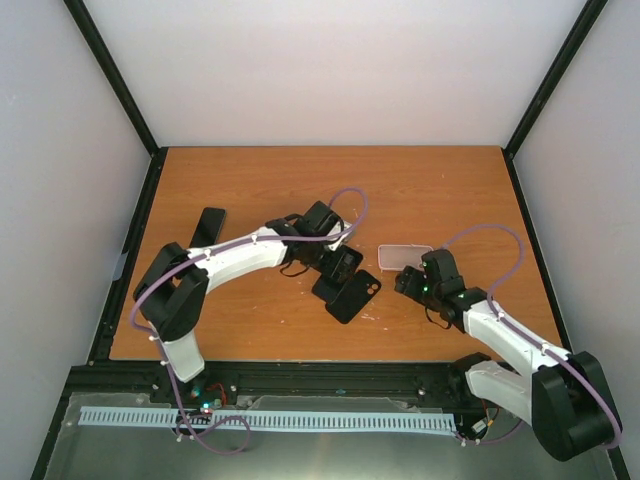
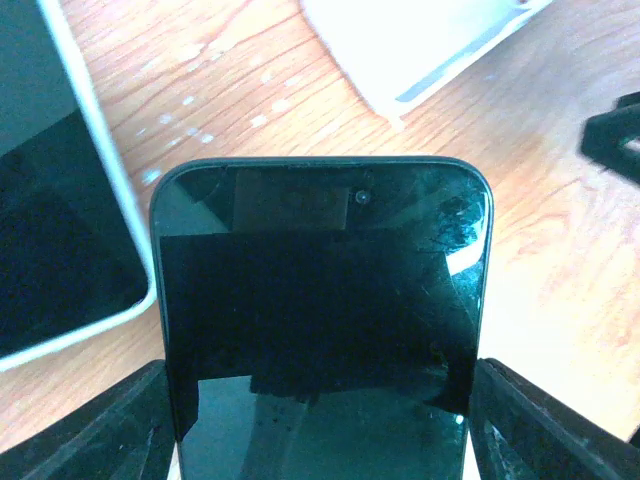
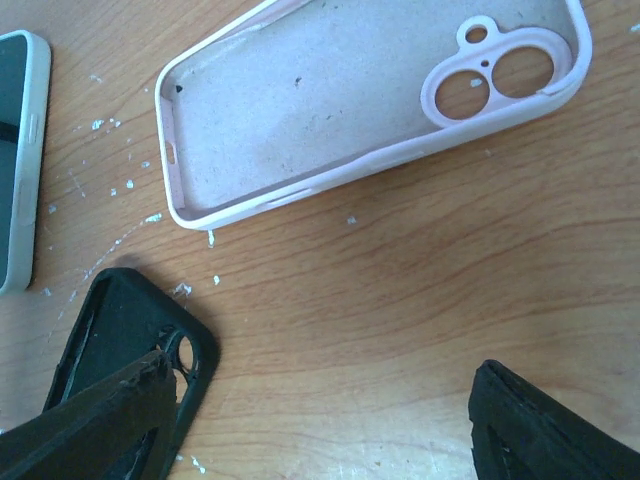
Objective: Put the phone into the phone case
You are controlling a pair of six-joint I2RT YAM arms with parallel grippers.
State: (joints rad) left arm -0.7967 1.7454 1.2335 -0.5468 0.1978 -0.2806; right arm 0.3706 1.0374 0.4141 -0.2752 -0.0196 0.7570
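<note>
My left gripper (image 2: 320, 430) is shut on a dark phone (image 2: 320, 300), screen up, with a finger on each long side. In the top view this gripper (image 1: 338, 258) is at the table's middle. A black phone case (image 1: 352, 296) lies open side up just in front of it and shows in the right wrist view (image 3: 120, 370). A pale pink case (image 3: 360, 100) lies open side up to the right; it also shows in the top view (image 1: 405, 255). My right gripper (image 3: 325, 420) is open and empty over bare wood between the two cases; in the top view it (image 1: 408, 280) is just below the pink case.
A second phone with a pale frame (image 2: 60, 200) lies beside the held phone and shows at the left edge of the right wrist view (image 3: 20, 150). Another black phone (image 1: 208, 227) lies at the far left. White flecks dot the wooden table (image 1: 260, 180).
</note>
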